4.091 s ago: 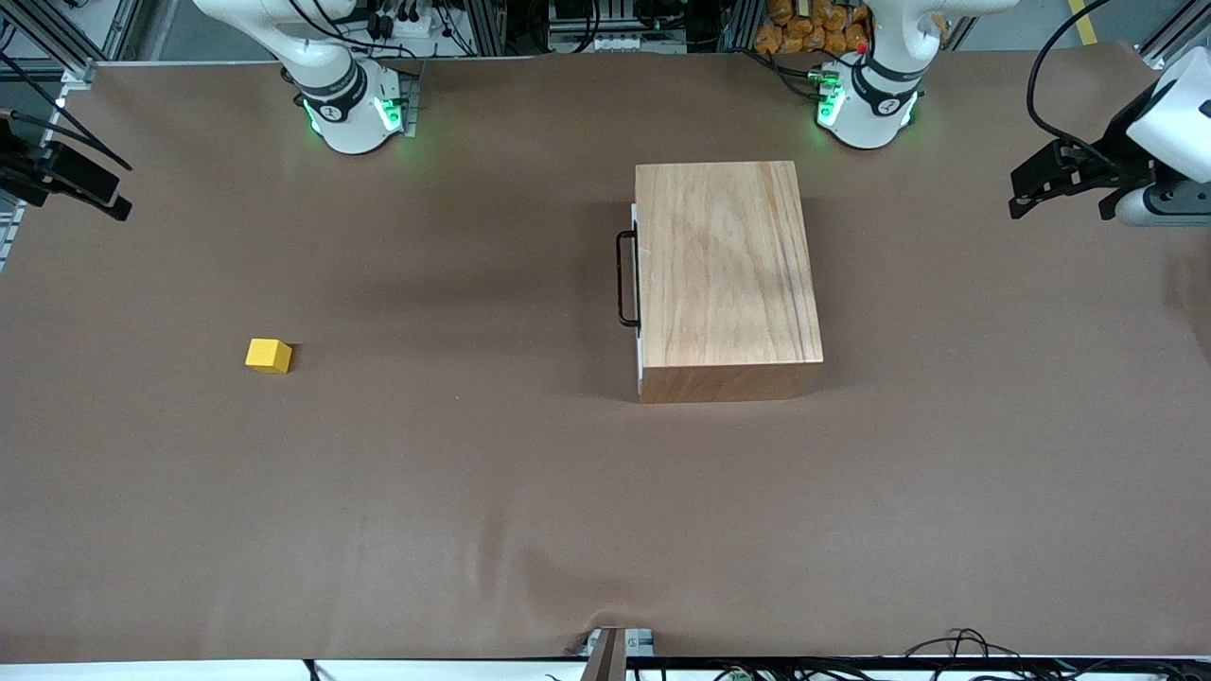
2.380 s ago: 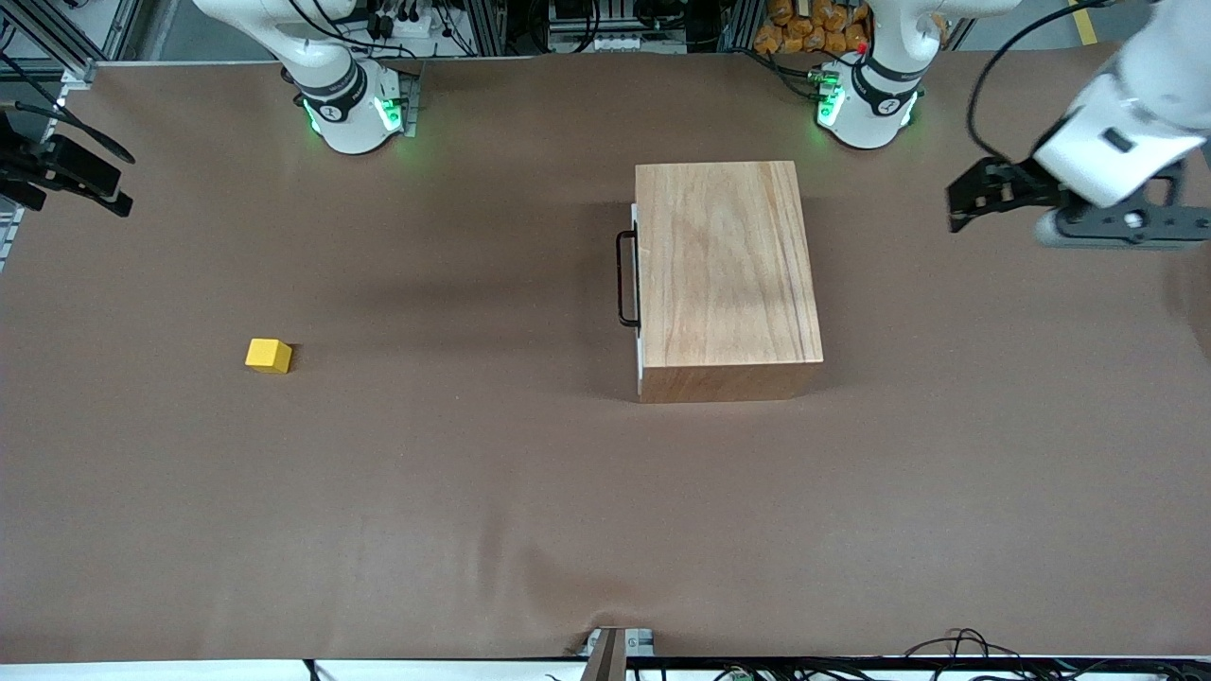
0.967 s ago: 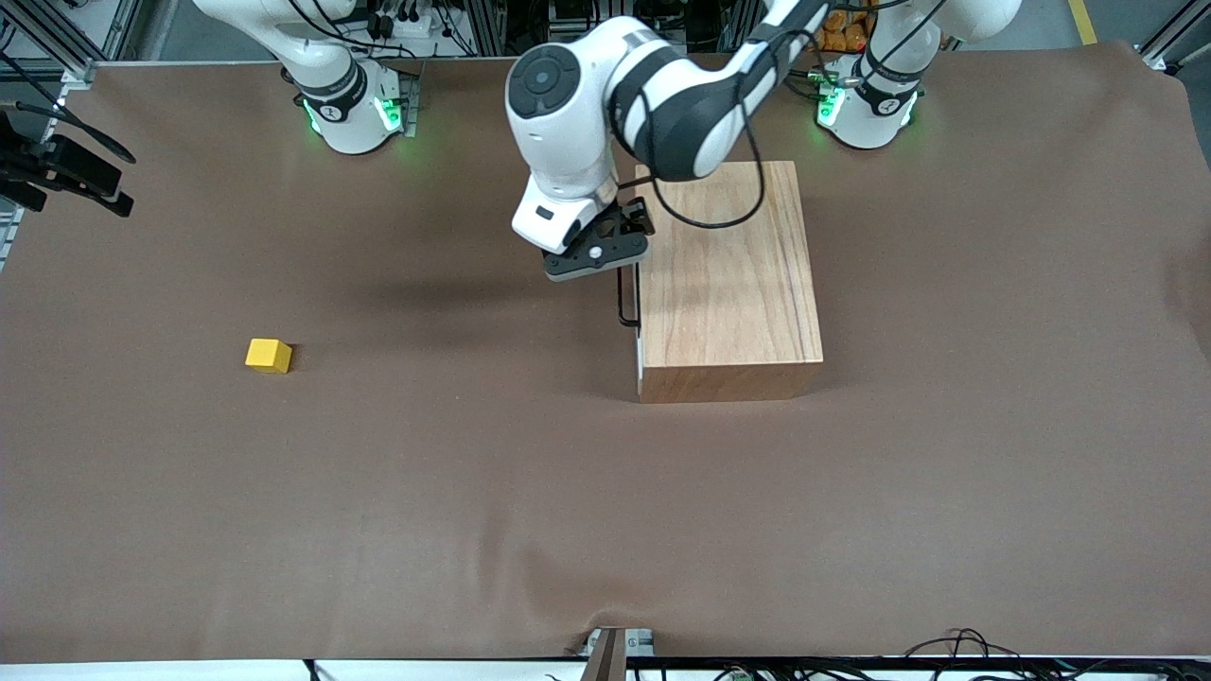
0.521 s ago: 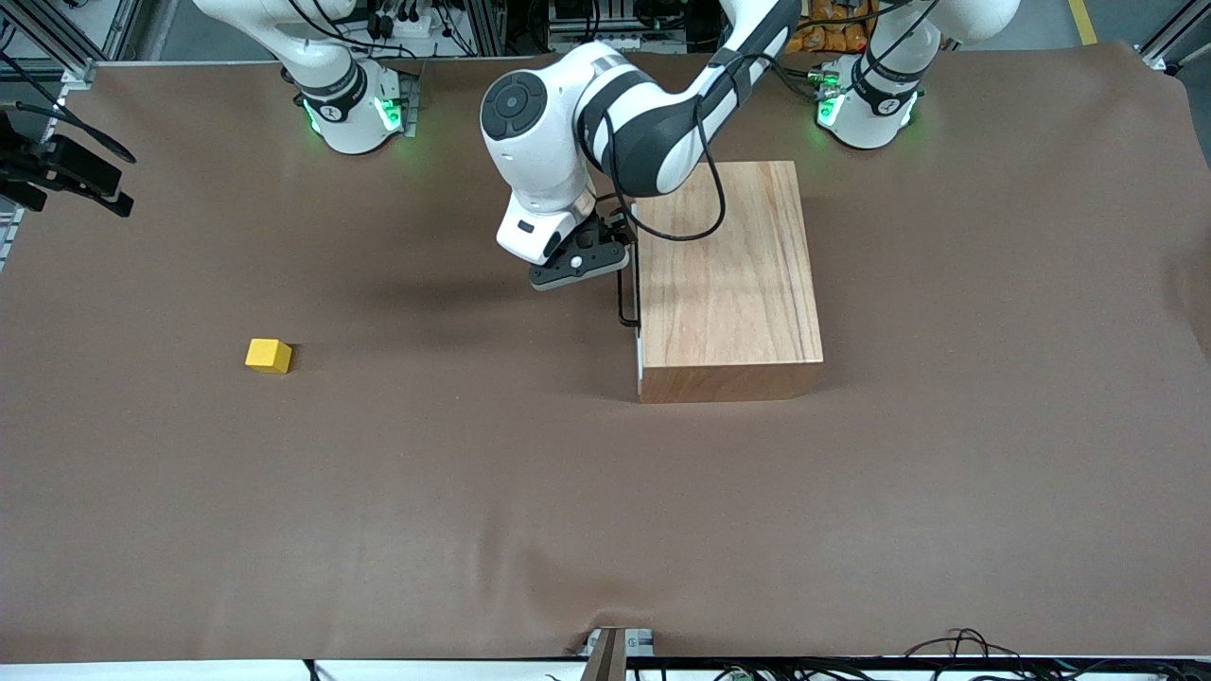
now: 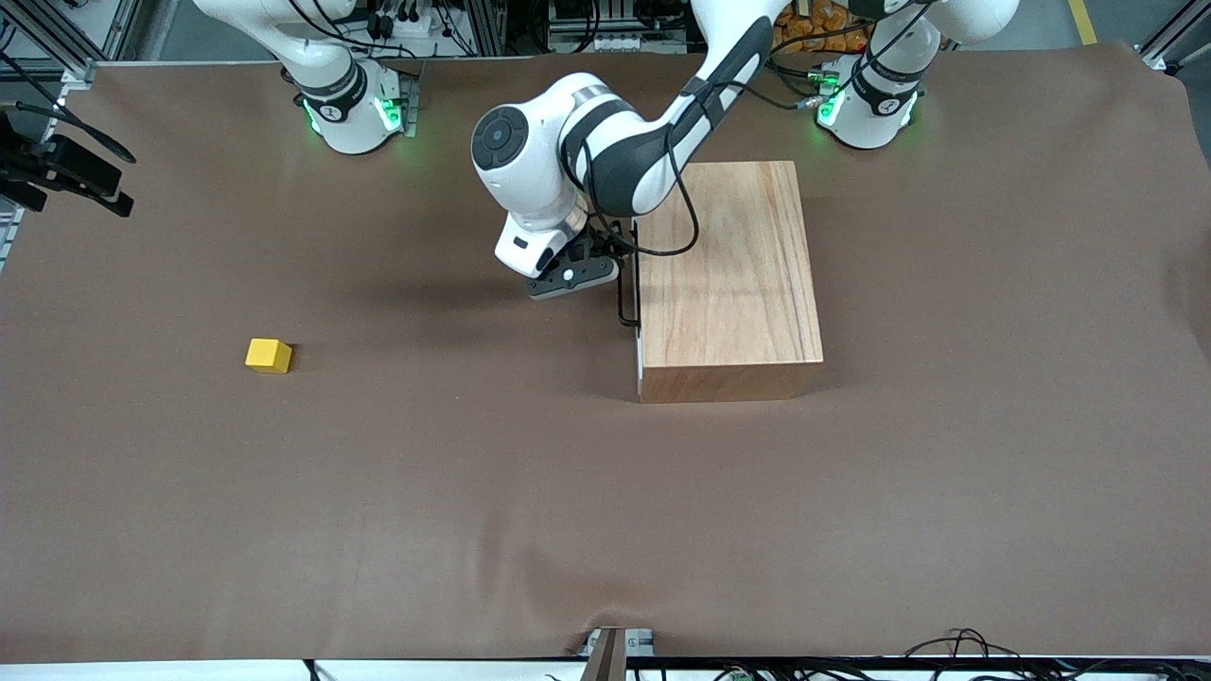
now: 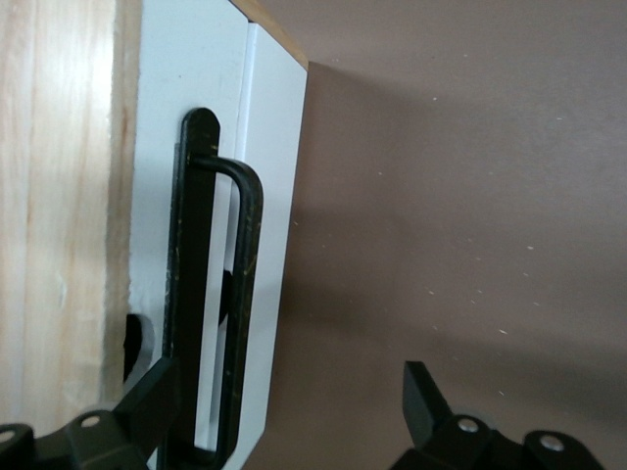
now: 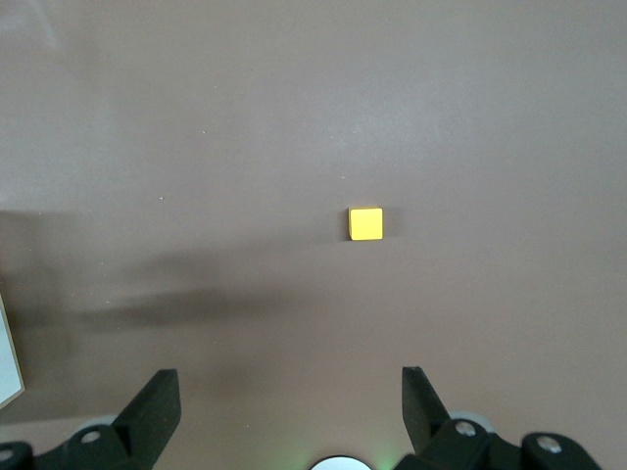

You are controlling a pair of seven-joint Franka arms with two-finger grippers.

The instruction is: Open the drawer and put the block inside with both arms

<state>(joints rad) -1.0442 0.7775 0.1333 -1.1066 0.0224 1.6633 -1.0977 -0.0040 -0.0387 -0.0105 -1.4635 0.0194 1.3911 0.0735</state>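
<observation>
Light wood: rectangular box (image 5: 727, 274), standing on the brown table cover (image 5: 605, 511) toward the left arm's end; taken here as the landmark. Drawer (image 6: 211, 147) with white front panel, fully shut in the box, facing the right arm's end. Black U-shaped bar handle (image 5: 623, 301) on that panel, its upper length hidden in the front view by the left arm's wrist.

Left gripper (image 6: 284, 411): at the box's drawer front, level with the handle. Fingers spread wide, grasping nothing; one finger (image 6: 147, 406) lies at the handle's bar close against the panel, the other (image 6: 423, 403) stands clear over bare table.

Yellow block (image 5: 269, 356): small cube on the table, well apart from the box, toward the right arm's end and slightly nearer the front camera than the handle. Untouched.

Right gripper (image 7: 289, 406): waiting high over the table, well apart from the box, block in its view below. Fingers released, spread wide, empty.
</observation>
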